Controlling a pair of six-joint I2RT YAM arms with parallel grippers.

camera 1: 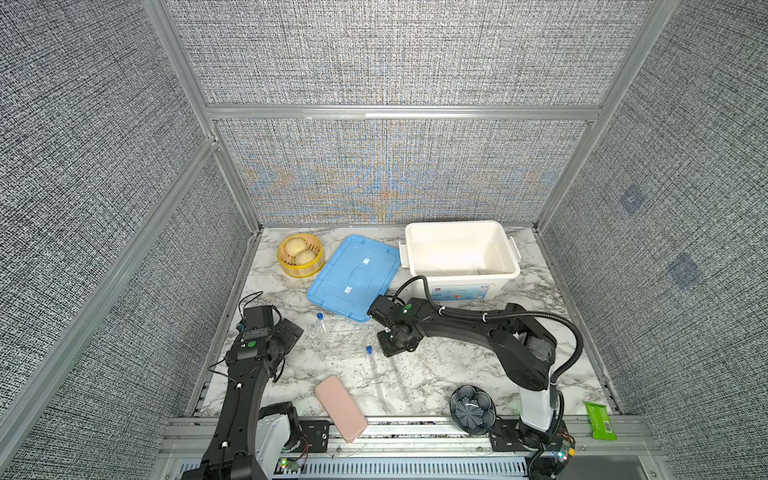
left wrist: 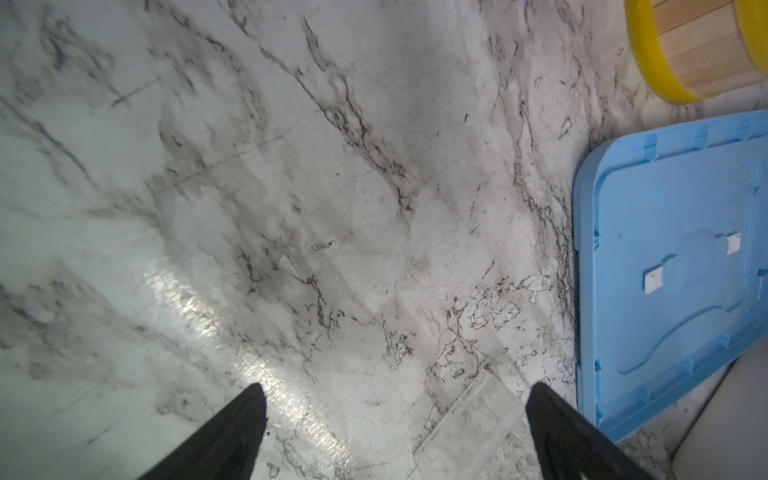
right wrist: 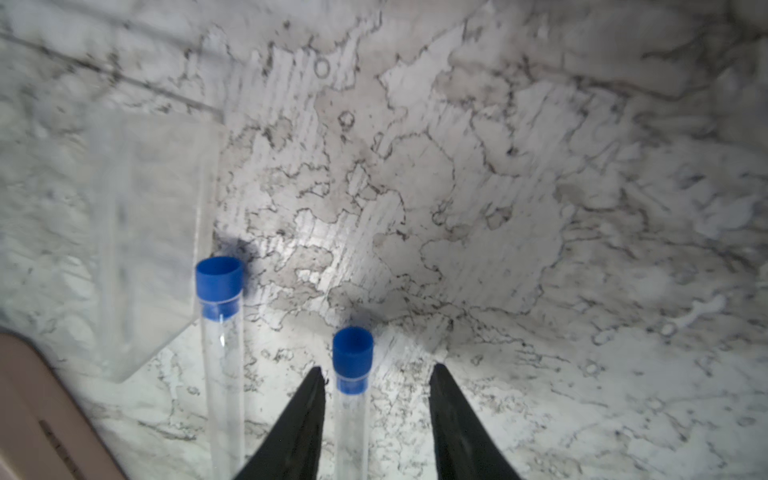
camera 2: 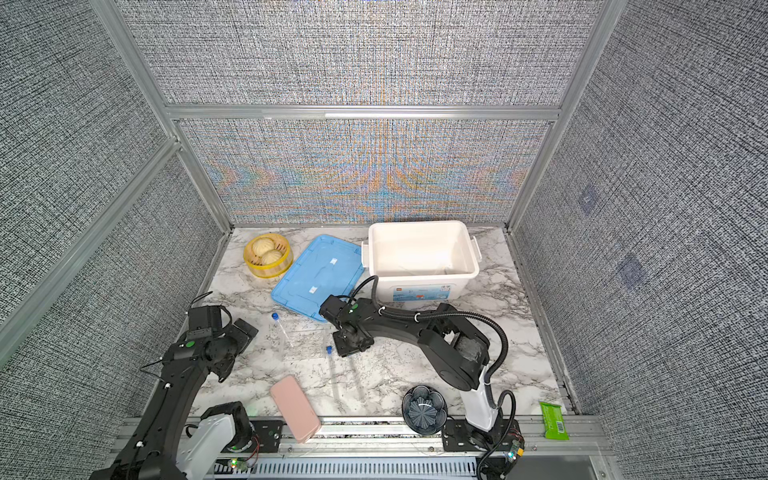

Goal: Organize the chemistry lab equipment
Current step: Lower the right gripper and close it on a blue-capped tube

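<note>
In a top view the right arm (camera 1: 465, 328) is stretched leftward, the right gripper (camera 1: 395, 348) lowered beside the clear rack (camera 1: 345, 343). In the left wrist view the left gripper (left wrist: 395, 390) is held wide open above the marble tabletop (left wrist: 291, 166). In the right wrist view a blue-capped tube (right wrist: 352, 411) is straddled by parted jaws, ungripped.
</note>
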